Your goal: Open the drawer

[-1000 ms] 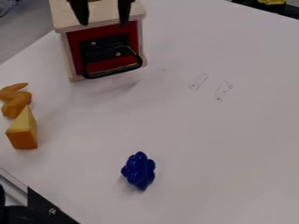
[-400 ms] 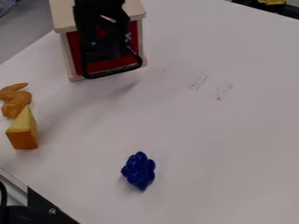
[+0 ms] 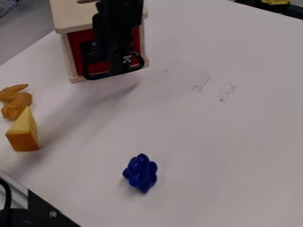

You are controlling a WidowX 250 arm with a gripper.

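The small wooden cabinet [image 3: 70, 17] stands at the upper left, its red drawer front [image 3: 74, 46] sitting within the wooden frame. A black loop handle [image 3: 96, 76] sticks out from the drawer's lower part. My gripper [image 3: 120, 66] hangs down in front of the drawer, its lower end at the right half of the handle. It covers much of the red front and part of the handle. Whether it touches the handle I cannot tell.
An orange toy croissant-like piece [image 3: 16, 103] and a yellow-orange wedge [image 3: 24, 135] lie at the left. A blue grape-like toy [image 3: 141, 173] lies on the white table [image 3: 225, 146] at lower centre. Black hardware [image 3: 47, 210] occupies the lower-left corner.
From the top edge above the cabinet, my gripper has come down over the drawer front, shifting slightly right lately. Its shadow on the table has grown longer. The drawer has not visibly moved.
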